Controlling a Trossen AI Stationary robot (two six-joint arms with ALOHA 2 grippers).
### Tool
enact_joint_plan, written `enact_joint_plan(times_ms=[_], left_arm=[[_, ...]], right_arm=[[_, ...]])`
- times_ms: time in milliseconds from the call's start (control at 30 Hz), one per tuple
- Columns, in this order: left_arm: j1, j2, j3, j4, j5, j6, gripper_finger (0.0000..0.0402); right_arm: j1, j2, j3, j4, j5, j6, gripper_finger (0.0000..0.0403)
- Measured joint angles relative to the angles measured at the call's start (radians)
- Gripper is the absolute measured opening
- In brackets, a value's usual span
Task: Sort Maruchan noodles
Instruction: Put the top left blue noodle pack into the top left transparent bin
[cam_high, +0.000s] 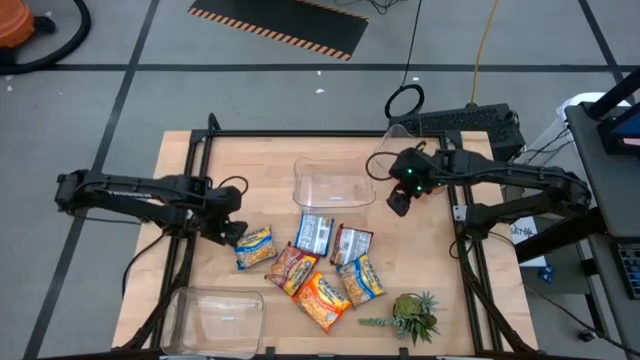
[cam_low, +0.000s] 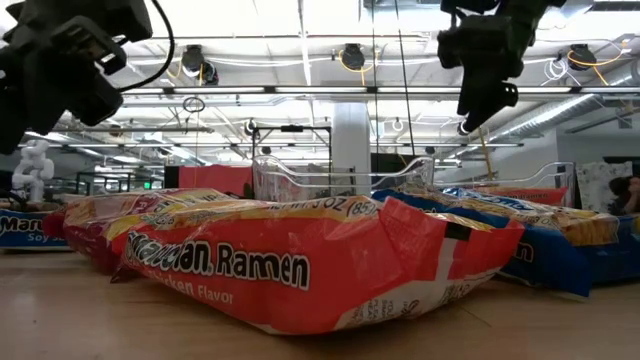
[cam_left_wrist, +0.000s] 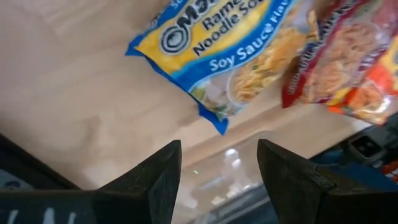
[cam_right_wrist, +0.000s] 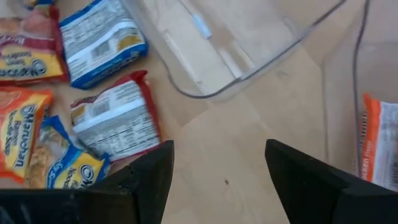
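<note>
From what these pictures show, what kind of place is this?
Probably a robotics lab or workshop: a wooden table on a taped concrete floor, a hazard-striped mat, and ceiling pipes with equipment behind.

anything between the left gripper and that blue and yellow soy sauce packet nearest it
Nothing visible. The left gripper hangs open just beside the blue-and-yellow soy sauce ramen packet, with only bare wooden table between them. The other packets lie on its far side, and the clear plastic bin sits at the table's near edge.

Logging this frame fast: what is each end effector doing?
Left end effector: open, empty, above the blue-and-yellow packet.
Right end effector: open, empty, beside the clear bin.
</note>
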Motion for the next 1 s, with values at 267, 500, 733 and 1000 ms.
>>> enact_joint_plan(times_ms=[267,500,733,1000], left_arm=[[-0.048,0.000,-0.002,0.011,-0.114,0.093,0.0216],[-0.048,0.000,-0.058,0.131,-0.137,0.094,0.0216],[-0.068,0.000,-0.137,0.179,-0.104,-0.017,0.0216],[-0.125,0.001,-0.226,0.306,-0.133,-0.021,0.0216]], right_arm=[[0.070,0.000,0.000,0.021,0.003,0.000,0.0247],[0.081,0.000,-0.015,0.076,0.030,0.014,0.0247],[0.103,0.000,-0.024,0.098,0.030,0.161,0.0247],[0.165,0.000,-0.024,0.103,0.029,0.206,0.0247]])
